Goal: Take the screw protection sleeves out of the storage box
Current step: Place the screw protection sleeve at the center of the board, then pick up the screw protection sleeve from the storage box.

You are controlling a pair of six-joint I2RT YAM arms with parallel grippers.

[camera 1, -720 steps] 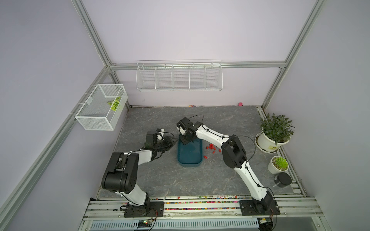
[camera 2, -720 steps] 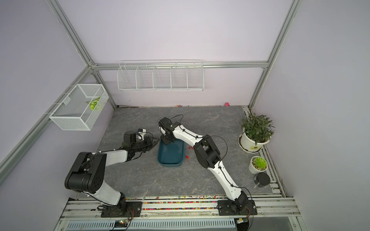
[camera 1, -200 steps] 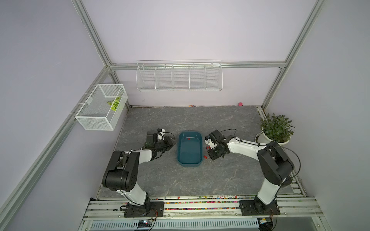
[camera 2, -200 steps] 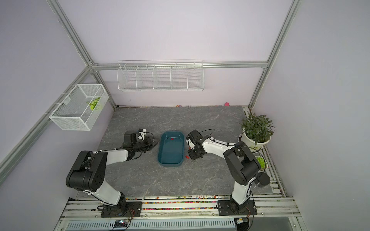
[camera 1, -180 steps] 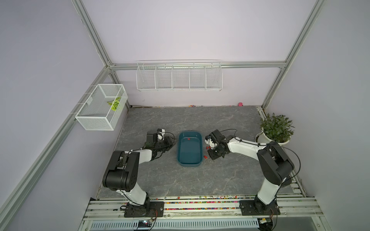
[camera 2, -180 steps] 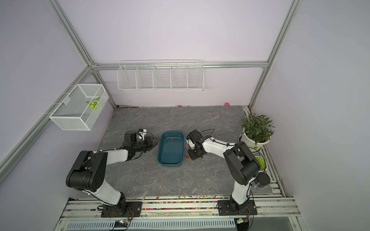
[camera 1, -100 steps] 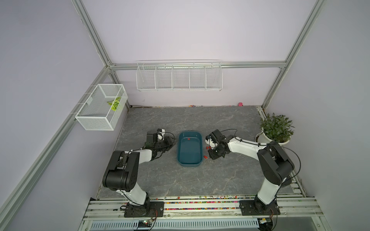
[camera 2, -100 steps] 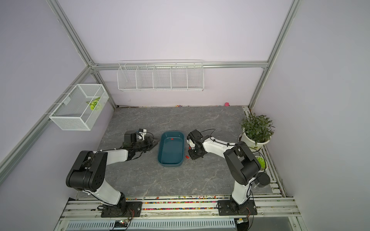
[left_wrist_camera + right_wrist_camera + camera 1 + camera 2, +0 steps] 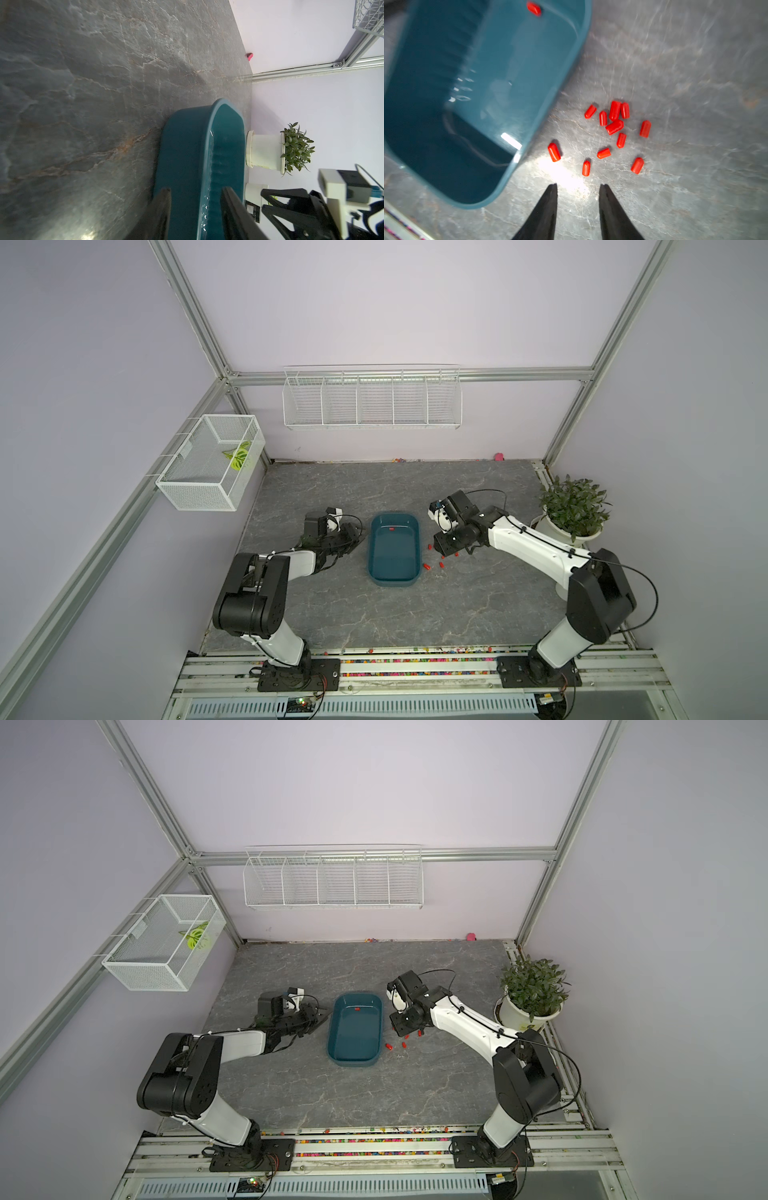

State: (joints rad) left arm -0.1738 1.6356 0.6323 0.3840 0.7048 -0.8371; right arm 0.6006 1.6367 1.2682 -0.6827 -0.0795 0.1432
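Top views, left to right: the left gripper (image 9: 358,537) is open beside the teal storage box (image 9: 392,558), which sits on the bench (image 9: 374,489). One red sleeve (image 9: 391,529) lies inside it near the far end. About eleven more sleeves (image 9: 425,567) lie scattered on the bench just right of the box. Seen from the right wrist, the right gripper (image 9: 578,185) hangs released beside that scatter, holding nothing.
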